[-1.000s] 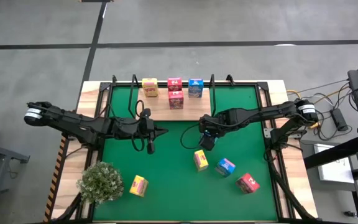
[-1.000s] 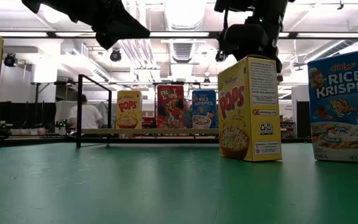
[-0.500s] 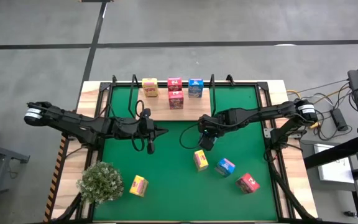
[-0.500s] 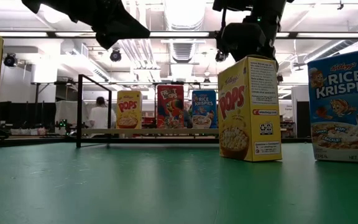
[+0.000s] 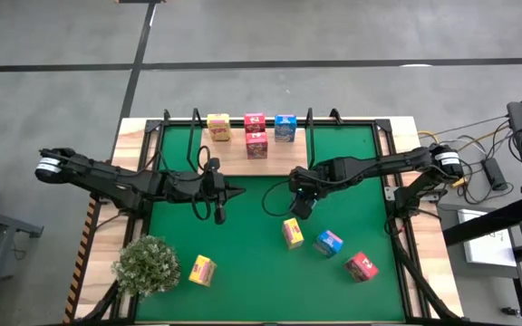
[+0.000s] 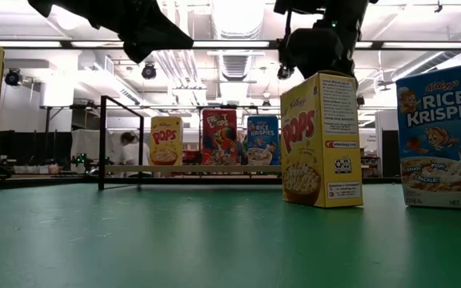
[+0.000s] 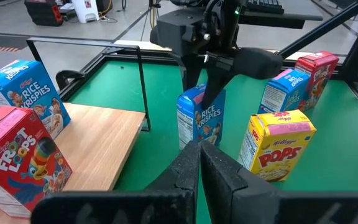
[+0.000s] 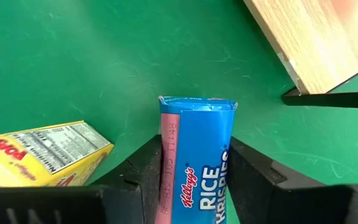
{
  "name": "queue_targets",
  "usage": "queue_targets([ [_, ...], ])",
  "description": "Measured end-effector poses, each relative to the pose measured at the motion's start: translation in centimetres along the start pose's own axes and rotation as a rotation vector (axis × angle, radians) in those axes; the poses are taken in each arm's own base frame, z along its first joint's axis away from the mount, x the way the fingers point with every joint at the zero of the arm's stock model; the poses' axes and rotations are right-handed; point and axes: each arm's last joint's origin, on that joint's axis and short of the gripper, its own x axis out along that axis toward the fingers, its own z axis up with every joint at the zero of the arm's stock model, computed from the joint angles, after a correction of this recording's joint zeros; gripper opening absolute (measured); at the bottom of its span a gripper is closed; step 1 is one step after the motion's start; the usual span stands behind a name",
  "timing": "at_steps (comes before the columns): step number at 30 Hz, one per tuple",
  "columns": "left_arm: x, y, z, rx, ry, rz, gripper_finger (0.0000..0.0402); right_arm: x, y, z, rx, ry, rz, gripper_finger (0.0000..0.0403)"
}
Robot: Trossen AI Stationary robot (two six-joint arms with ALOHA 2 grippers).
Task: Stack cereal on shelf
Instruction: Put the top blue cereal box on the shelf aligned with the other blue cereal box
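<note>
My right gripper (image 5: pixel 301 205) is shut on a blue cereal carton (image 8: pixel 196 155) over the middle of the green mat; the carton also shows in the left wrist view (image 7: pixel 201 118). My left gripper (image 5: pixel 234 191) is shut and empty, left of it and pointing at it. The shelf's wooden board (image 7: pixel 101 146) lies at the far edge. A yellow carton (image 5: pixel 218 127), a red one (image 5: pixel 255 120) and a blue one (image 5: pixel 285 128) stand on it in a row. A second red carton (image 5: pixel 256 145) stands in front of them. A yellow carton (image 5: pixel 293 233), a blue one (image 5: pixel 329 243), a red one (image 5: pixel 362 266) and another yellow one (image 5: pixel 203 270) rest on the mat. My right gripper pinches the blue carton between its two fingers (image 8: pixel 143 168), one on each of two opposite faces, near the carton's top end (image 7: pixel 199 99). The fingers come from above, pointing down. The carton is upright; my left fingers hide its bottom, so I cannot tell if it is clear of the mat.
A bushy pale green plant (image 5: pixel 148 264) stands at the near left corner. The shelf's black wire frame (image 7: pixel 143 87) rises at the board's end. A strip of bare mat separates the shelf from the loose cartons.
</note>
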Motion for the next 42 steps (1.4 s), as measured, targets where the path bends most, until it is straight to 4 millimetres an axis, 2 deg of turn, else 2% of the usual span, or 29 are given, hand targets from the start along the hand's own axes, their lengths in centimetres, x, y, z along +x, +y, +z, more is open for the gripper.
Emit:
queue_targets([
  [5, 0.0, 0.0, 0.0, 0.000, 0.000, 0.000, 0.0000, -1.5, -0.2, -0.1, -0.002, -0.040, 0.024, 0.0142],
  [10, 0.0, 0.0, 0.0, 0.000, 0.000, 0.000, 0.0000, -4.3, -0.6, -0.1, -0.009, -0.114, 0.067, 0.0143],
  [16, 0.0, 0.0, 0.1, -0.003, -0.010, -0.001, 0.0000, -8.8, 0.0, 1.9, -0.062, -0.276, 0.130, 0.0139],
  [21, 0.0, 0.0, 0.2, -0.005, -0.017, -0.002, 0.0000, -10.3, 0.1, 4.3, -0.178, -0.366, 0.061, 0.0133],
  [25, 0.0, 0.0, 0.2, -0.006, -0.020, -0.002, 0.0000, -10.1, -0.6, 6.6, -0.290, -0.375, 0.002, 0.0132],
  [31, 0.0, 0.0, 0.2, -0.006, -0.020, -0.002, 0.0000, -8.6, -3.2, 8.9, -0.607, -0.201, -0.126, 0.0130],
  [38, 0.0, 0.0, 0.2, -0.001, -0.020, -0.003, 0.0000, -5.7, -6.3, 12.0, -0.732, -0.129, -0.067, 0.0131],
  [42, 0.0, 0.0, 0.2, 0.009, -0.020, -0.003, 0.0000, -4.0, -8.3, 13.0, -0.722, -0.081, -0.051, 0.0132],
])
